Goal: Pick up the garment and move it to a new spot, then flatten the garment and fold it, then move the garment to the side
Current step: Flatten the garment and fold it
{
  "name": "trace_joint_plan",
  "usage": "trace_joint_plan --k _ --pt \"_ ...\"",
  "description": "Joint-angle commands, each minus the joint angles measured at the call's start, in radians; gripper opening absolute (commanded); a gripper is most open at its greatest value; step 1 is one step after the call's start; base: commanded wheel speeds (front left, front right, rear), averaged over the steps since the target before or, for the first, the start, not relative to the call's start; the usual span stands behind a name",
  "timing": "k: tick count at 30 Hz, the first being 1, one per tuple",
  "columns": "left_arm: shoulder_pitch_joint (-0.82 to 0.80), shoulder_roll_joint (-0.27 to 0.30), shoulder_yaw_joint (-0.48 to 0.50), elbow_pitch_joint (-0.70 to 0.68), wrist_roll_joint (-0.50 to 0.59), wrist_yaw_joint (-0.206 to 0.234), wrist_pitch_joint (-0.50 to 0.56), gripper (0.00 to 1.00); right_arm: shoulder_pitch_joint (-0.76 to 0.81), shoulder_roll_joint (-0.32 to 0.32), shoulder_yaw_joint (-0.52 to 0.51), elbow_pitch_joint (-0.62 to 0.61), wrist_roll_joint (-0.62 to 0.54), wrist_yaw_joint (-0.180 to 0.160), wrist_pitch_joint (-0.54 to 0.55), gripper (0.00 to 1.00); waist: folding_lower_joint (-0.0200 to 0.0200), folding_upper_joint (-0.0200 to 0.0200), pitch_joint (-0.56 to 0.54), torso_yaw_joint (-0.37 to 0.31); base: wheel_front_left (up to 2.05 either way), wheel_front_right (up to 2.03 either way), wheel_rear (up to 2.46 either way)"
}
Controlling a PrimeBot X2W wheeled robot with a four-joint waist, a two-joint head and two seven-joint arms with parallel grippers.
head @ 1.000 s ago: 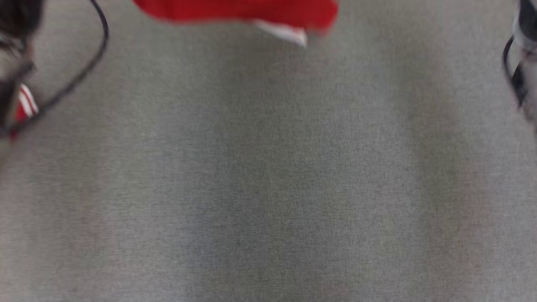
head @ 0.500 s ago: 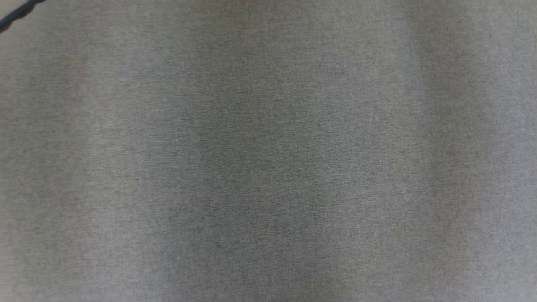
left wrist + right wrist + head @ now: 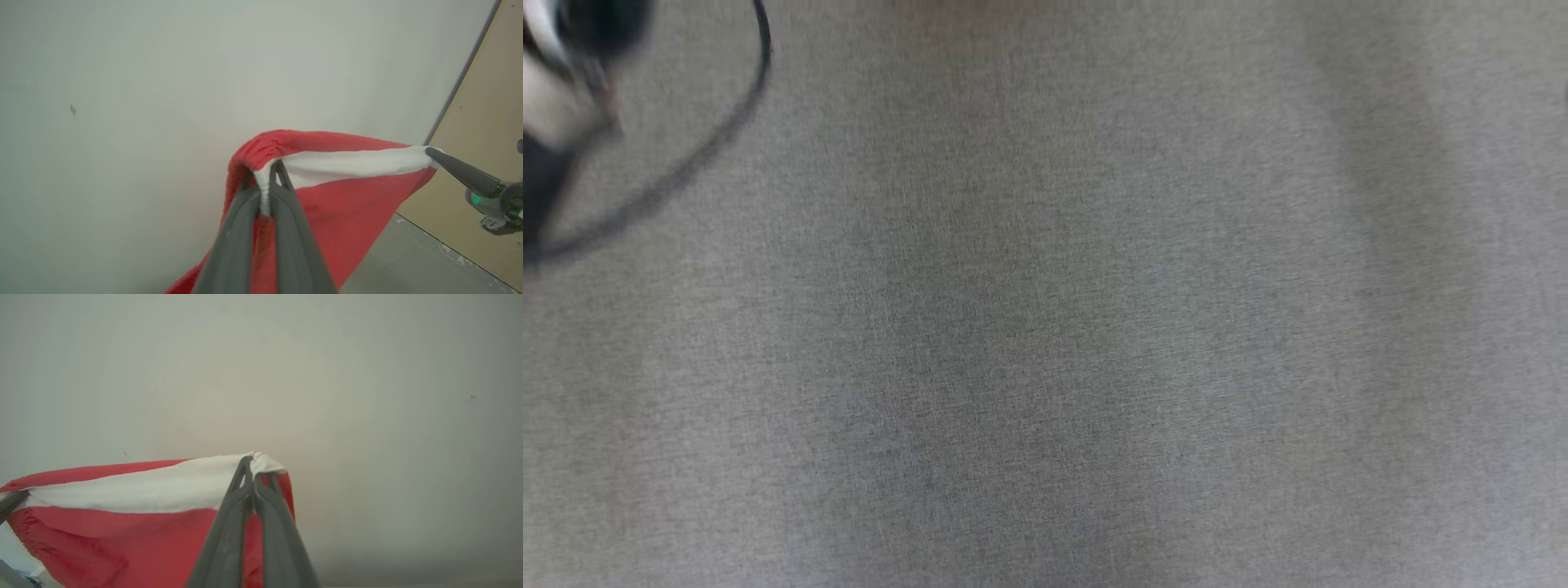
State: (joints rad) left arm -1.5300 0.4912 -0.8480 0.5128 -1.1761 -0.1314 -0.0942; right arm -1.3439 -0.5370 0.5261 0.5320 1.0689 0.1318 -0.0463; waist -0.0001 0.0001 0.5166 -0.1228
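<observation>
The garment [image 3: 347, 204] is red cloth with a white band, hanging stretched in the air between my two grippers. In the left wrist view my left gripper [image 3: 264, 179] is shut on one end of the white band, and my right gripper [image 3: 429, 152] pinches the other end at the right. The right wrist view has my right gripper [image 3: 253, 461] shut on the band's corner, with the garment [image 3: 122, 535] sagging to the left toward a dark fingertip [image 3: 12, 500] of the left gripper. A blurred part of my left arm [image 3: 556, 106] sits at the head view's upper left.
Grey woven cloth covers the table [image 3: 1045, 327] below the head camera. A black cable [image 3: 727, 139] loops from the left arm. Behind the garment is a pale wall [image 3: 163, 81], with a tan panel [image 3: 490, 122] and grey floor [image 3: 408, 261] at the right.
The head view has shifted: the red garment at its top edge a second ago is out of it. My left arm left that view, then came back at the upper left.
</observation>
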Motion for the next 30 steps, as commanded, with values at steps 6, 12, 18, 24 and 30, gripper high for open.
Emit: trace_joint_plan --k 6,12,18,24,30 --pt "0.234 0.055 -0.039 -0.096 -0.034 0.002 -0.115 0.0 0.232 -0.097 0.072 -0.144 0.052 -0.002 -0.028 0.0 0.0001 -0.0001 -0.083 0.002 0.0 0.0 0.0" --pt "0.517 0.073 0.007 -0.172 -0.018 0.022 -0.17 0.0 0.503 -0.179 0.108 -0.249 0.092 -0.002 -0.083 0.0 0.0001 -0.0001 -0.14 0.006 0.0 0.0 0.0" --pt "0.803 0.044 0.087 -0.263 0.076 0.03 -0.17 0.0 0.761 -0.185 0.124 -0.31 0.134 -0.002 -0.15 0.0 0.0001 -0.0001 -0.195 0.021 0.0 0.0 0.0" --pt "1.048 0.029 0.155 -0.281 0.187 0.02 -0.171 0.0 0.985 -0.216 0.157 -0.372 0.162 -0.002 -0.181 0.0 0.0001 -0.0001 -0.255 0.041 0.0 0.0 0.0" --pt "1.232 -0.004 0.249 -0.295 0.277 0.018 -0.171 0.0 1.134 -0.24 0.163 -0.41 0.197 -0.002 -0.194 0.0 0.0001 -0.0001 -0.301 0.039 0.0 0.0 0.0"
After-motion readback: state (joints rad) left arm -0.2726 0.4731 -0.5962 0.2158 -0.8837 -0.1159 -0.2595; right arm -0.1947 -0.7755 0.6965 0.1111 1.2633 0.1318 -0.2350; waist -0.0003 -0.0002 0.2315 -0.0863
